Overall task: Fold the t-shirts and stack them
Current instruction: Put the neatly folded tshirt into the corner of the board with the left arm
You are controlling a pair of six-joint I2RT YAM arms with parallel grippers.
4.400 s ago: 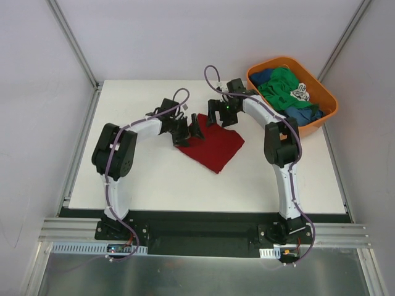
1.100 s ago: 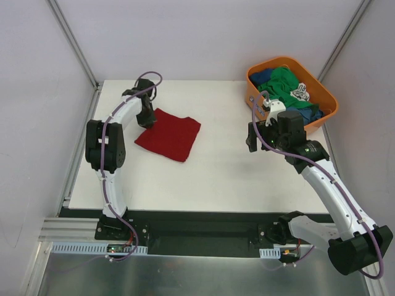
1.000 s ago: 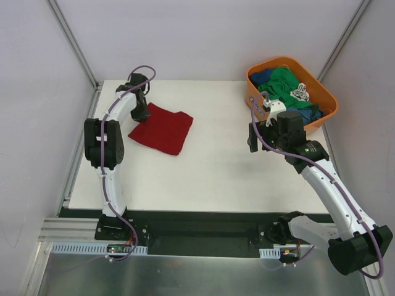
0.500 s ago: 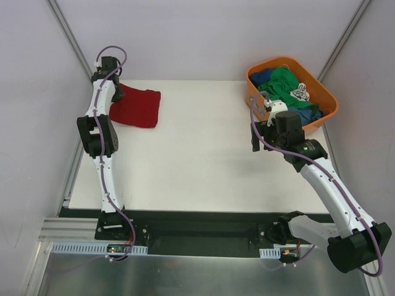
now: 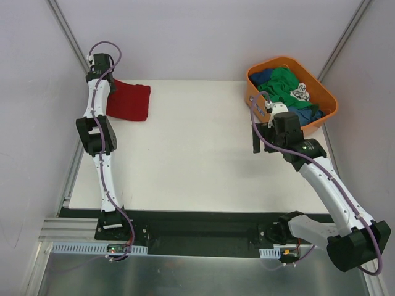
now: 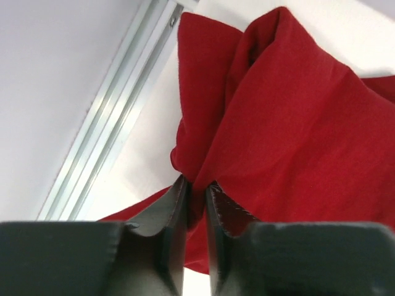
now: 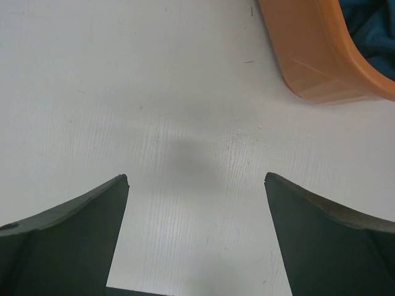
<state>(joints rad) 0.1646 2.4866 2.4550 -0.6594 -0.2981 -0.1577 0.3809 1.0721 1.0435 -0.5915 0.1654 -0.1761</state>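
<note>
Reaching straight out far left, left fingers (image 6: 168,225) pinch red t-shirt (image 5: 131,102).

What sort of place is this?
Probably a robotics lab cell: white table enclosed by plain panels on aluminium framing, left arm and right arm bolted at its edge, orange tub of t-shirts.

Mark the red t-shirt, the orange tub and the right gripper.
red t-shirt (image 5: 129,102), top external view, middle of the cloth.
orange tub (image 7: 308,55), right wrist view, its outer wall.
right gripper (image 7: 196,177), right wrist view, midway between its open fingertips.
</note>
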